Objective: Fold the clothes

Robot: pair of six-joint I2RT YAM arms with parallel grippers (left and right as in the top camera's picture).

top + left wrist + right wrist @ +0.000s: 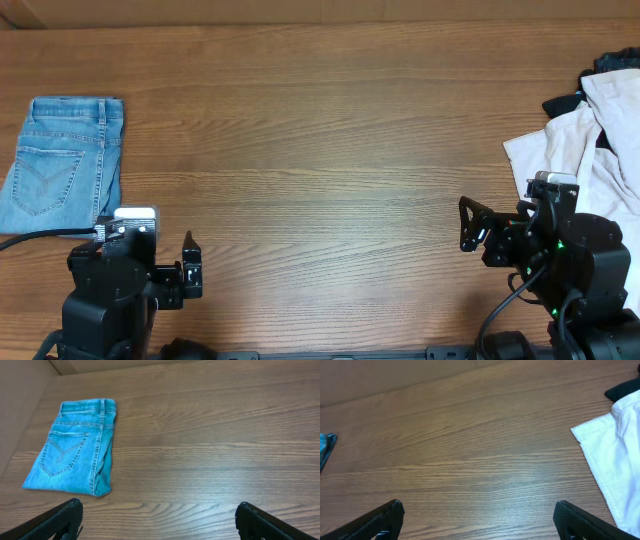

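Denim jeans [62, 165] are seen folded into a compact rectangle at the left edge of the bench [320, 150]; the fold is judged complete. Both the left fingers [55, 521] and the right fingers [587, 522] are spread wide, with nothing grasped.

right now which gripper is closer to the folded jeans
Left. The jeans lie just ahead-left of the left gripper; the right gripper is far across the table, by the cream garment.
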